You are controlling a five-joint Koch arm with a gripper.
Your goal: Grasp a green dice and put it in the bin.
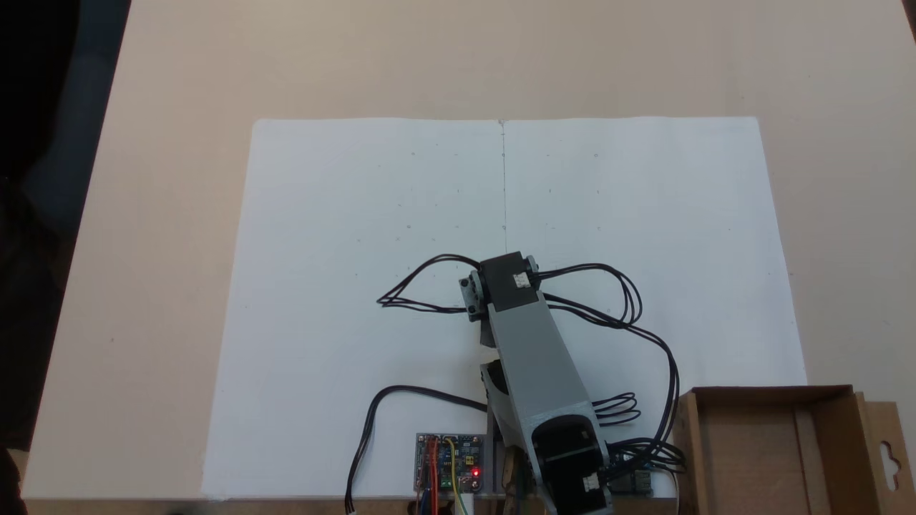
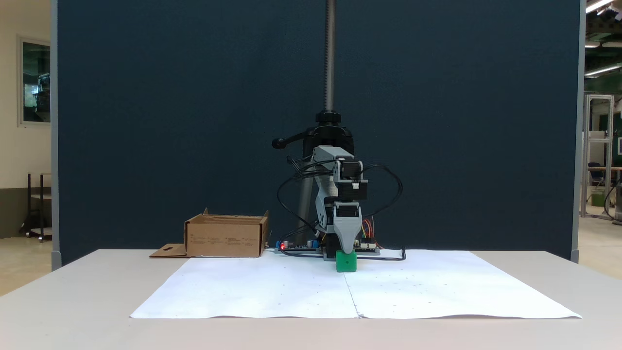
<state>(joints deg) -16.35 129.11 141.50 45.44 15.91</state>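
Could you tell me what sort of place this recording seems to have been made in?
Probably a lab or workshop bench. A dark partition stands behind the table, bare electronics boards sit by the arm, and ceiling strip lights and metal frames show in an open hall beyond.

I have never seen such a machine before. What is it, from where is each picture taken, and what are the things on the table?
This is a small hobby robot arm with a gripper at its tip. One fixed view looks down from above; the other looks across the table from the front, facing the arm. White paper covers the table, and the arm's black cables lie on it. The brown cardboard bin stands open beside the arm's base. In the front view the gripper points down right onto the green dice, which sits on the paper. Whether the jaws already grip it, I cannot tell.
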